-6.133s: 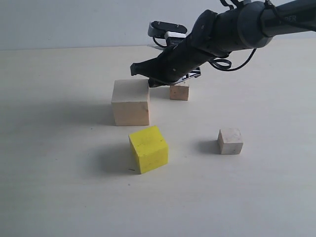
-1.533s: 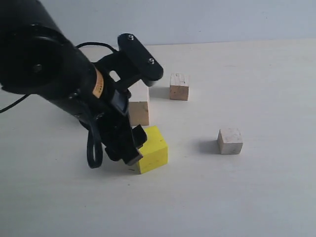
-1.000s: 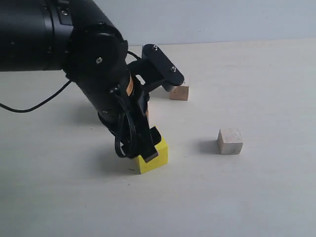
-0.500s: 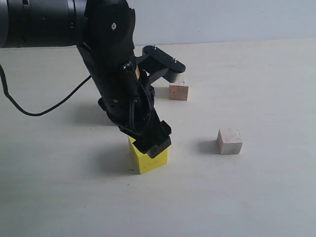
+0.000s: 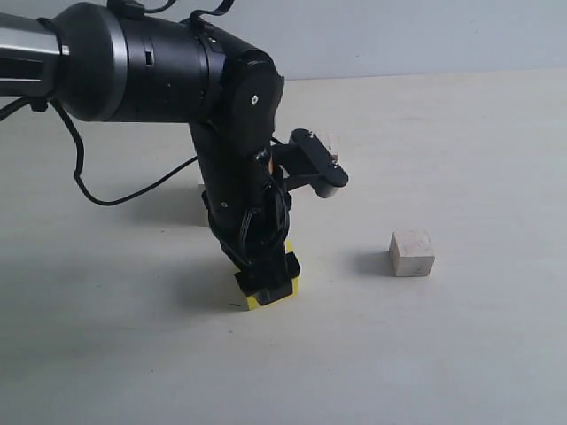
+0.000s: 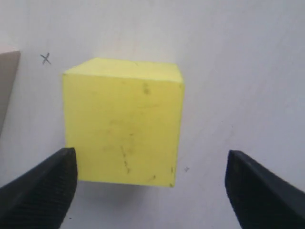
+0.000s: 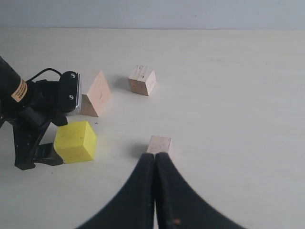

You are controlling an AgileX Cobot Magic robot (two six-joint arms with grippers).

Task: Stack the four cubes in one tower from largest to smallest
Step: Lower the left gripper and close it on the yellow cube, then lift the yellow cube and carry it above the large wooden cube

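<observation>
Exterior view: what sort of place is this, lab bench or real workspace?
Probably a lab test bench: a plain pale table, a blank wall behind, and practice blocks like the yellow cube and a small cube, plus a black robot arm.

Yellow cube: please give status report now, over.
Left gripper open, jaws either side of yellow cube. Right gripper shut, empty. Cube sits on table, not gripped. Large wood cube nearby, apart.

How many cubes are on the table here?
4. Yellow cube at the left tool, large pale cube just behind it, far small cube farther back, near small cube alone on the right.
</observation>
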